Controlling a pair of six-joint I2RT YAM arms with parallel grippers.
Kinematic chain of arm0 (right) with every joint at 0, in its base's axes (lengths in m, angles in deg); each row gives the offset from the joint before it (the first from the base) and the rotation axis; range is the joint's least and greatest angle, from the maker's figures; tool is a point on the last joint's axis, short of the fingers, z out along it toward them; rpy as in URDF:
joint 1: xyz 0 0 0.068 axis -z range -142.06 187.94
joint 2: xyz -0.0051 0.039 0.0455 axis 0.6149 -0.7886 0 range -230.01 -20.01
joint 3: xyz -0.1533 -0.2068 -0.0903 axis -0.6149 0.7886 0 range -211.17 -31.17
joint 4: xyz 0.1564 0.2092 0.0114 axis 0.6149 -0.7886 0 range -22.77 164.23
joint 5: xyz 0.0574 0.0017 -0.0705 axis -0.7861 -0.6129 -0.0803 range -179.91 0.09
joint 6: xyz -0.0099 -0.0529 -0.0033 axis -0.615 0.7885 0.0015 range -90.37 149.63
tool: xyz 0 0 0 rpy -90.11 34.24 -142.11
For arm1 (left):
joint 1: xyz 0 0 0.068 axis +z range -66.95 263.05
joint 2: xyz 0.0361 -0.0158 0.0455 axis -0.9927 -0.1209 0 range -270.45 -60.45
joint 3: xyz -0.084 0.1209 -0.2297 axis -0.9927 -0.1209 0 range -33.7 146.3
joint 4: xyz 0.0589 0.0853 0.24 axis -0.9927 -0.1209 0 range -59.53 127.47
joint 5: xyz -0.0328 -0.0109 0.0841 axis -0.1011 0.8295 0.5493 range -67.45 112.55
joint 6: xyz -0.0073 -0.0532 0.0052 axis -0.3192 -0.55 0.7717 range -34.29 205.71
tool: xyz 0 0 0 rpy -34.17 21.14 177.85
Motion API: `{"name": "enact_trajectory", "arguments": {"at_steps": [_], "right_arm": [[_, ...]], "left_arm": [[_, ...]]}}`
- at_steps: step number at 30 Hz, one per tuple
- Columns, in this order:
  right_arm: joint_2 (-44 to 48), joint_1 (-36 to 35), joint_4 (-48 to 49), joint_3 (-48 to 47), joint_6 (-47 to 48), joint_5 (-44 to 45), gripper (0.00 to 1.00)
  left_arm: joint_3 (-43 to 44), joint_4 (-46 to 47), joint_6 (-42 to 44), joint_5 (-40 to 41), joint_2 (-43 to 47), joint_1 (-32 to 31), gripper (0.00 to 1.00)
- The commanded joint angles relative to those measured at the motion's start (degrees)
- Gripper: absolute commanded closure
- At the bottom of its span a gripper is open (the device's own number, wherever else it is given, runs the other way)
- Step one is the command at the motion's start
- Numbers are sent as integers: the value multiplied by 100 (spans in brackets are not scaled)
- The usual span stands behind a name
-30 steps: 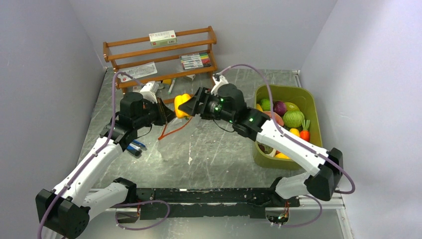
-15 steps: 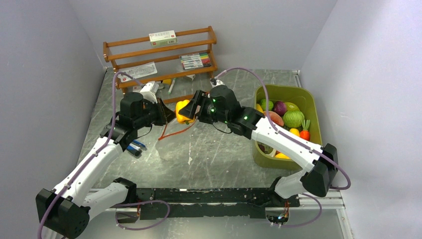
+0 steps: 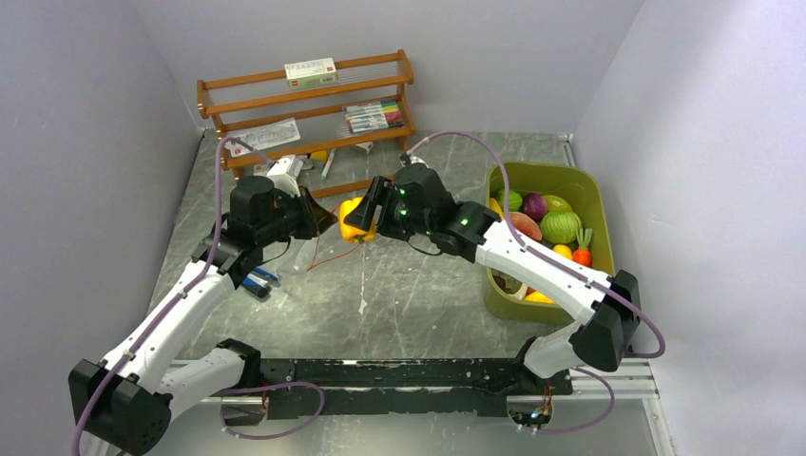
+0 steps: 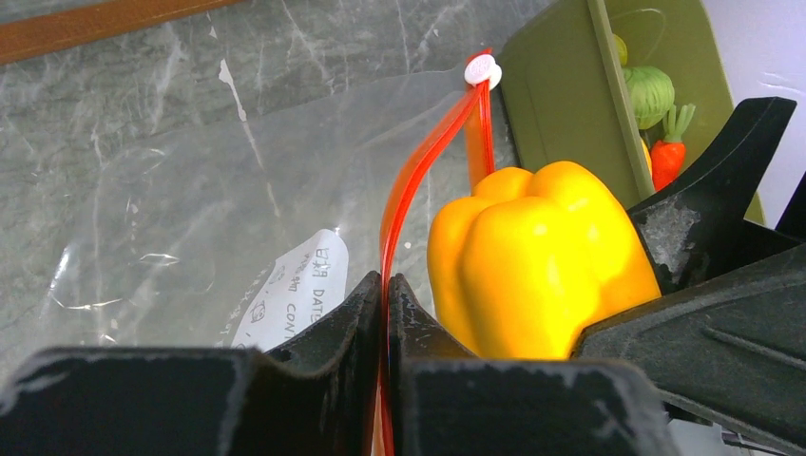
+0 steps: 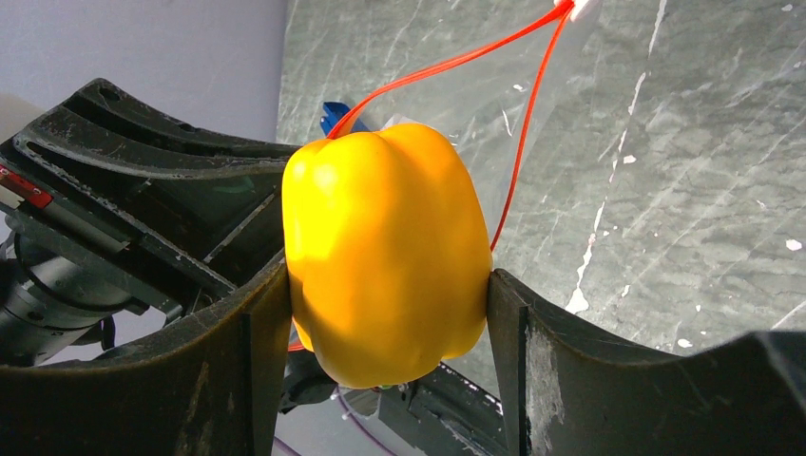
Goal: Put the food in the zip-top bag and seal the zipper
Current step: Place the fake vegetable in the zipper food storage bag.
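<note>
left gripper [image 4: 387, 285]: clenched on the zipper [image 4: 418, 176], which is pinched between the jaws.
right gripper [image 5: 385, 285]: a yellow pepper [image 5: 380, 252] is grasped between the jaws.
pepper's place: held at 3 o'clock of the left gripper and at 9 o'clock of the green bin [image 3: 546, 168].
zip-top bag [image 4: 190, 190]: its mouth is parted just beside the pepper.

The table [image 3: 418, 294] I work on is a grey, marbled slab with white scuffs. At its far left a wooden rack [image 3: 304, 109] stands against the wall, with a few small white and yellow items [image 3: 285, 171] lying on the surface at its foot. To my right an olive-green bin [image 3: 597, 204] sits on the slab by the wall. Blue pens [image 3: 257, 282] lie left of centre. The clear zip-top bag [image 4: 190, 218] drapes towards the surface; I cannot tell whether it rests there.
</note>
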Motion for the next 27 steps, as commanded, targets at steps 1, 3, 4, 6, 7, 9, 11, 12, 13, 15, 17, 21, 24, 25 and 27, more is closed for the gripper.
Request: {"name": "enact_trajectory", "arguments": {"at_steps": [1, 3, 4, 6, 7, 9, 11, 12, 13, 15, 17, 21, 24, 25, 27], "right_arm": [[-57, -39, 126, -59, -118, -27, 37], [-96, -53, 215, -10, -196, -96, 37], [-120, -57, 232, -7, -228, -120, 35], [-168, -77, 195, -37, -261, -113, 28], [-167, -88, 182, -49, -263, -90, 27], [-153, -94, 177, -50, -285, -34, 22], [-131, -104, 162, -65, -290, -3, 13], [-126, -98, 166, -75, -285, 0, 12], [-116, -104, 169, -76, -281, 5, 12], [-77, -106, 175, -77, -297, 8, 12], [-33, -106, 153, -78, -284, 30, 12], [94, -108, 122, 3, -259, 115, 18], [192, -108, 87, 73, -231, 186, 22], [231, -106, 95, 103, -206, 184, 24], [299, -105, 69, 125, -165, 225, 27]], "left_arm": [[-14, 109, 42, 73, 33, -33, 93], [4, 120, 14, 54, 43, -33, 93], [10, 114, 4, 58, 49, -33, 93], [19, 118, 3, 61, 68, -33, 93], [21, 113, 7, 65, 73, -33, 93], [12, 104, 6, 68, 69, -33, 93], [3, 105, 2, 58, 72, -33, 93], [-4, 108, -4, 50, 75, -31, 93], [-4, 104, -4, 52, 85, -33, 93], [-17, 93, -1, 53, 94, -31, 93], [-23, 108, -1, 72, 100, -33, 93], [-12, 120, -4, 66, 97, -33, 93], [10, 126, -2, 51, 76, -33, 93], [16, 121, 2, 41, 66, -33, 93], [40, 105, 12, 44, 65, -33, 93]]}}
